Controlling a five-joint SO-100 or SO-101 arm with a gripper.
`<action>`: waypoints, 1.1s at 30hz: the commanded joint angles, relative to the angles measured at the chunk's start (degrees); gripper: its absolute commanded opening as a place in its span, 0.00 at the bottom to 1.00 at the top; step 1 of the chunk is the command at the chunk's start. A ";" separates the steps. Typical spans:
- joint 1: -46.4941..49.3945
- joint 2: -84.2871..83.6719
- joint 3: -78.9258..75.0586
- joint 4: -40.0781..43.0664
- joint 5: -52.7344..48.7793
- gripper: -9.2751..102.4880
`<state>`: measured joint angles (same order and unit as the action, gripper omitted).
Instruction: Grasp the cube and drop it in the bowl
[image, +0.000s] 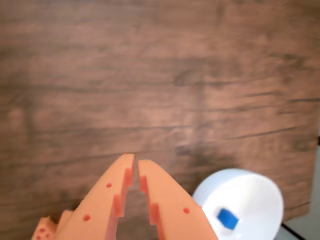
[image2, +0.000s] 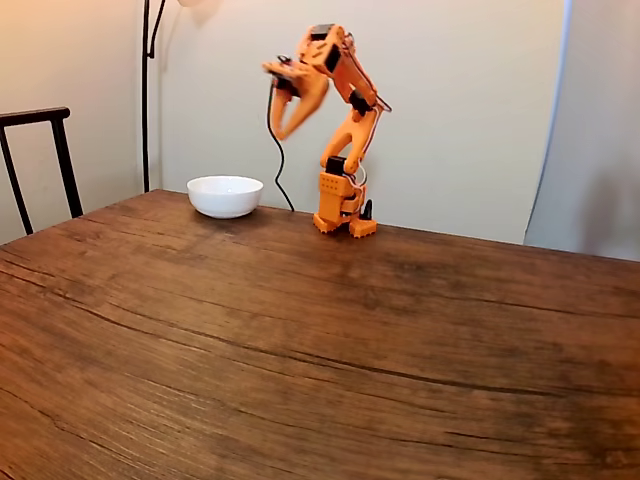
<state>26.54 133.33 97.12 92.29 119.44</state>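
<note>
In the wrist view the white bowl (image: 252, 192) sits at the lower right, and the small blue cube (image: 227, 218) lies inside it. My orange gripper (image: 135, 161) rises from the bottom edge, left of the bowl, its fingers nearly touching with nothing between them. The fixed view has the arm raised high at the back of the table. There the gripper (image2: 280, 133) points downward, above and to the right of the bowl (image2: 225, 195). The cube is hidden inside the bowl in that view.
The brown wooden table (image2: 320, 340) stretches wide in front of the arm's base (image2: 340, 215). A dark chair (image2: 40, 160) stands at the left edge and a lamp pole (image2: 146, 90) behind the bowl. The table's edge (image: 300, 220) runs just right of the bowl in the wrist view.
</note>
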 joint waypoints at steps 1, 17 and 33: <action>-2.99 7.03 3.78 0.44 -1.49 0.08; -13.62 42.98 29.88 -0.44 -9.58 0.08; -27.60 57.13 59.59 -24.70 -13.45 0.08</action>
<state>0.44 190.11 154.95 71.98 106.52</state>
